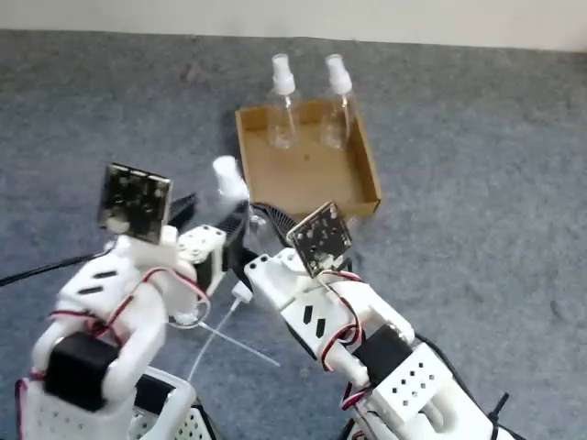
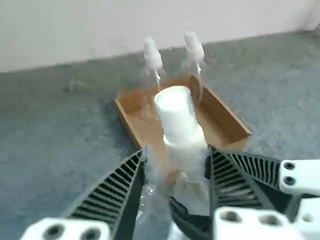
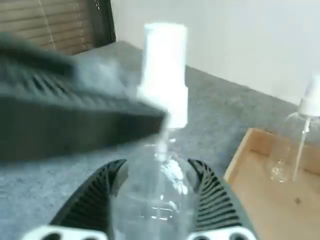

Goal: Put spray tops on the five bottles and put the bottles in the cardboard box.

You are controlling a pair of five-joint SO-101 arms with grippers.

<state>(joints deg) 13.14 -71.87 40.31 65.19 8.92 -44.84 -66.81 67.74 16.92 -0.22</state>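
Only my right hand full, just near of the cardboard box (image 1: 307, 174).
From above, two capped bottles (image 1: 282, 115) stand at its far end. My left hand (image 2: 176, 154) is part open beside the spray top (image 2: 175, 110); my right hand (image 3: 157, 172) clamps the bottle (image 3: 155, 205) under it.

off-task stuff I can see: grey carpet-like cover (image 1: 477, 183) over the whole work surface, fuzzy, slightly mottled, runs to the far edge. pale plain wall (image 1: 385, 16) right behind it, meets the carpet in a straight line. from my right wrist view: brown slatted blinds (image 3: 45, 22) off in the corner, slats horizontal, with a dark upright frame (image 3: 102, 20) just beside them, between blinds and wall
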